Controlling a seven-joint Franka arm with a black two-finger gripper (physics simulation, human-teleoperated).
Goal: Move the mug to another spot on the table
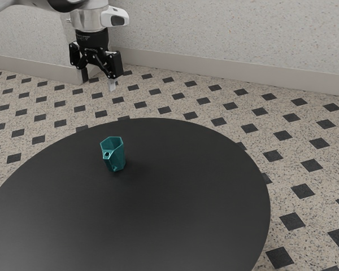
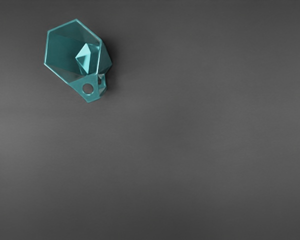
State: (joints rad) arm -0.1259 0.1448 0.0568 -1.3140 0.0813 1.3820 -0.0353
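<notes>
- Our fingers (image 1: 112,84) hang high in the exterior view's upper left, above the far edge of the surface (image 1: 186,192) and well clear of it.
- They stand apart and hold nothing. One light-tipped finger points down at the outer end of the black hand. The other is hard to make out against the hand's body.
- The mug (image 1: 113,154) stands upright on the round black surface, in the part toward the exterior view's left, well below our fingers and apart from them.
- It is teal and faceted, with an angular rim that narrows toward the base.
- Its small handle, pierced by a round hole, faces the exterior view's left.
- In the wrist view we look straight down into the mug (image 2: 77,57). Its open mouth shows a pale angular floor inside, and the handle juts out from one side.
- Around it lies the plain dark surface (image 2: 190,150).
- Beyond the surface, a speckled floor (image 1: 260,113) with black diamond tiles runs back to a pale wall (image 1: 243,28).
</notes>
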